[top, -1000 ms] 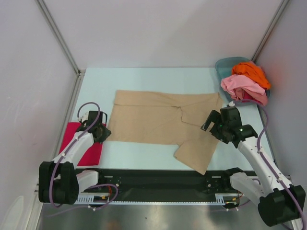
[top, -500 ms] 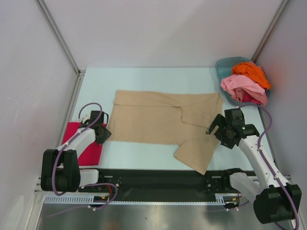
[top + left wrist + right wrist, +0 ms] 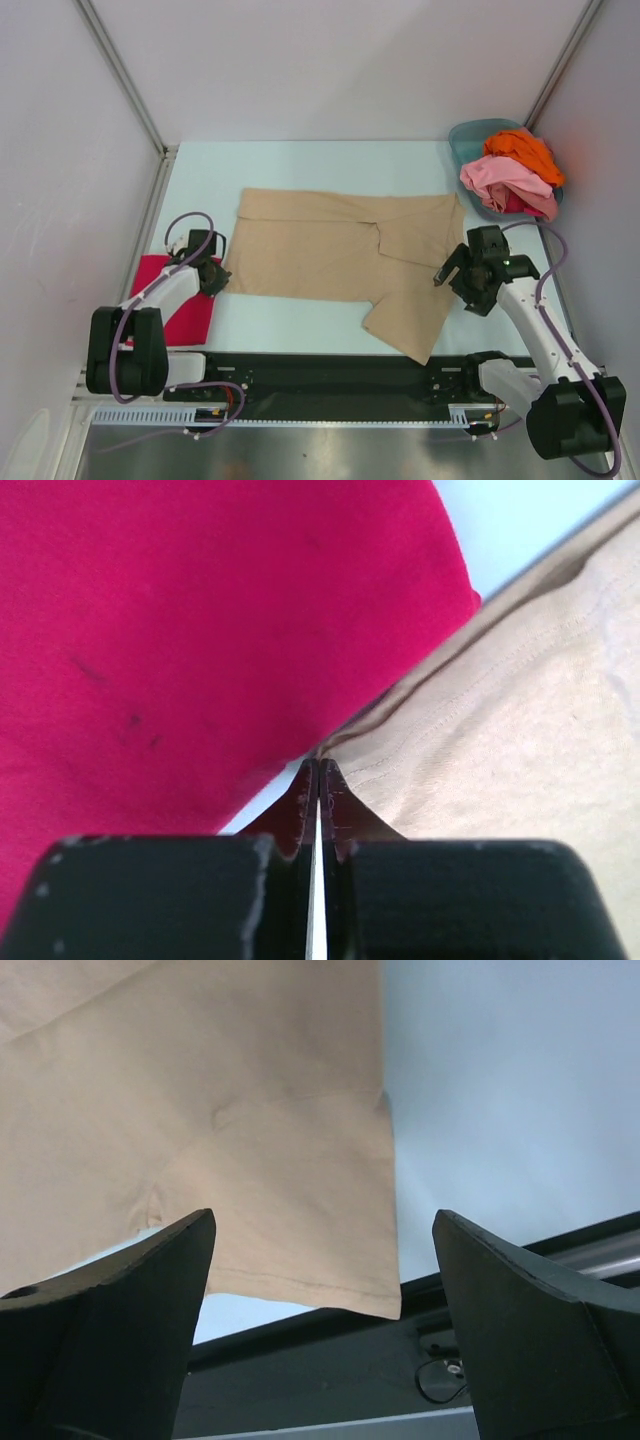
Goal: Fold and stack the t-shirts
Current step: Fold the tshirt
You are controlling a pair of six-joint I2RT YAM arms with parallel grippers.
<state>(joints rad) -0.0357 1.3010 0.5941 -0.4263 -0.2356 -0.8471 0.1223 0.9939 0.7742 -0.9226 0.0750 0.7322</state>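
Two arms are working over one pale blue table (image 3: 300, 165). One large tan t-shirt (image 3: 320, 255) is lying spread flat in the middle of it, with one sleeve pointing toward the near right side. One magenta-red t-shirt (image 3: 147, 279) is lying folded at the near left, just beside the tan one; in the left wrist view their edges are meeting.

The left gripper (image 3: 213, 277) is resting low at this meeting place. Its two fingers (image 3: 300, 805) are pressed together, with the tips right at the hem of the tan t-shirt. I cannot tell if any cloth is caught between them.

The right gripper (image 3: 447, 272) is hanging above the right side of the tan t-shirt, and its jaws are standing wide apart, holding nothing. In the right wrist view the sleeve's edge is showing between the two fingers.

One teal basin (image 3: 460, 133) is sitting in the far right corner. Three colours of cloth are piling in it: one orange t-shirt (image 3: 525, 150) on top, one pink t-shirt (image 3: 505, 180) in front, and a small bit of a red one (image 3: 520, 205) under the pink.
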